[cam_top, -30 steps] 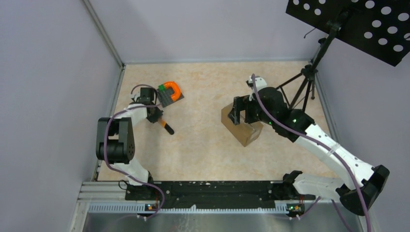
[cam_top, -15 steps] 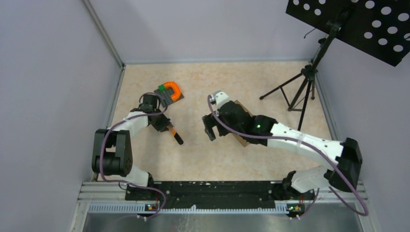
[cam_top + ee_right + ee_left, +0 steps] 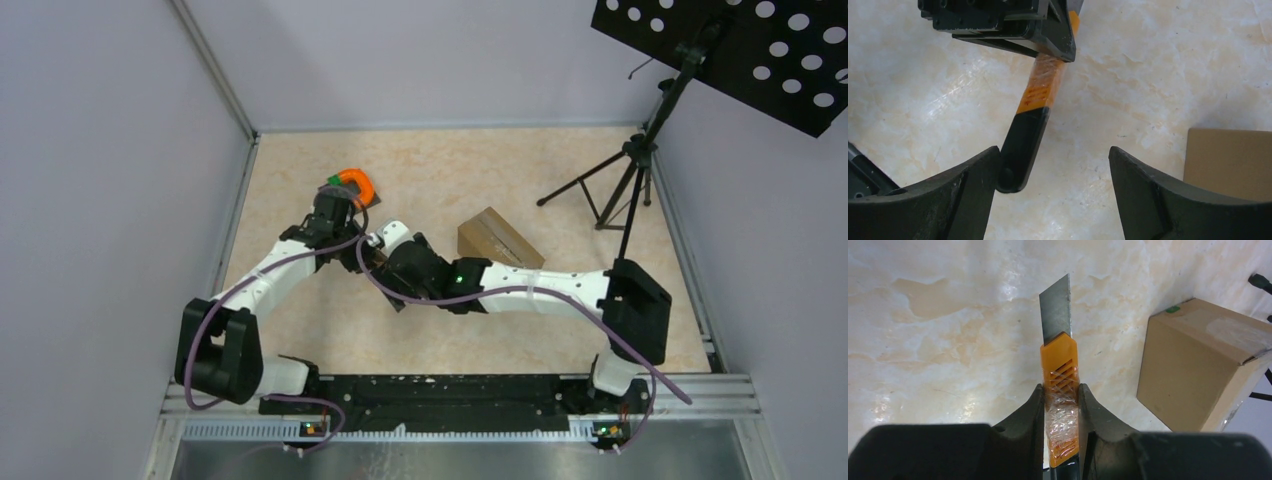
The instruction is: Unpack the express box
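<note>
The left tool (image 3: 1060, 390) pinched the knife (image 3: 1059, 362) by its orange handle, blade out. The right tool (image 3: 1053, 155) was spread around the knife's black end, which lay just beside one finger. The box (image 3: 495, 238) sat taped on the bench (image 3: 450, 160), right of both tools.

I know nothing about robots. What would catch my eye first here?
An orange utility knife, blade out, is clamped in the left arm's jaws at the centre. The right arm's jaws stand open beside its black end. A taped brown cardboard box sits to their right.
</note>
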{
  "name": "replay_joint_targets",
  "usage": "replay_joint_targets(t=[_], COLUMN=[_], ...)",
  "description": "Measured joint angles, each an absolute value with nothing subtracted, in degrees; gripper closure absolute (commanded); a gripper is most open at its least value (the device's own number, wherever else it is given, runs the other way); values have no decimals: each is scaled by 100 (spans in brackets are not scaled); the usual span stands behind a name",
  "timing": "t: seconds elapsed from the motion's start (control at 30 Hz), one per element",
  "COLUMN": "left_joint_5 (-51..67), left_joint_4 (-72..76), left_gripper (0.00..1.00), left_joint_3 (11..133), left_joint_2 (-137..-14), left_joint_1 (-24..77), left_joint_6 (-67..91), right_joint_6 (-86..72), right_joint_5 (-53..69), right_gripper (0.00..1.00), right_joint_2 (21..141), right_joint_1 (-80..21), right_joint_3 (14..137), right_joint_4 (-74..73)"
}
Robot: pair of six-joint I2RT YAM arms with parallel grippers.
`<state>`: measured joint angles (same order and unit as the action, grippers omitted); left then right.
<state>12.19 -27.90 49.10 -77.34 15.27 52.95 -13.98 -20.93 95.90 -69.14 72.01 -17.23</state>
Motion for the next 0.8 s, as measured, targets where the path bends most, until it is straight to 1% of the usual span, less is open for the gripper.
replay_joint_targets(t=[0.13, 0.27, 0.6, 0.67, 0.77, 0.8], left_joint_5=[1194, 1162, 1046, 1000, 917, 902], left_joint_4=[-2871, -2893, -3004, -3037, -3076, -3076], left_gripper=[100, 100, 100, 100, 100, 96], left_joint_3=[5011, 5098, 5188, 5188, 5188, 5188], left_joint_2=[-7725, -7725, -7725, -7725, -7725, -7725], left_joint_1=[1706, 1822, 1962, 1962, 1957, 1957], left_joint_6=[5398, 5433, 5470, 5537, 5634, 5642], right_joint_6=[-1417, -1472, -1621, -1640, -1682, -1695], right_joint_5=[-2318, -2567, -3227, -3415, -3614, -3645], right_gripper=[25, 32, 70, 79, 100, 100], right_joint_2=[9804, 10051, 10580, 10624, 10707, 10731], right_joint_1=[-6984, -7166, -7347, -7347, -7345, -7347], right_joint_3=[7255, 7428, 7701, 7708, 7769, 7784], right_joint_4=[-1649, -1629, -1789, -1855, -1949, -1957])
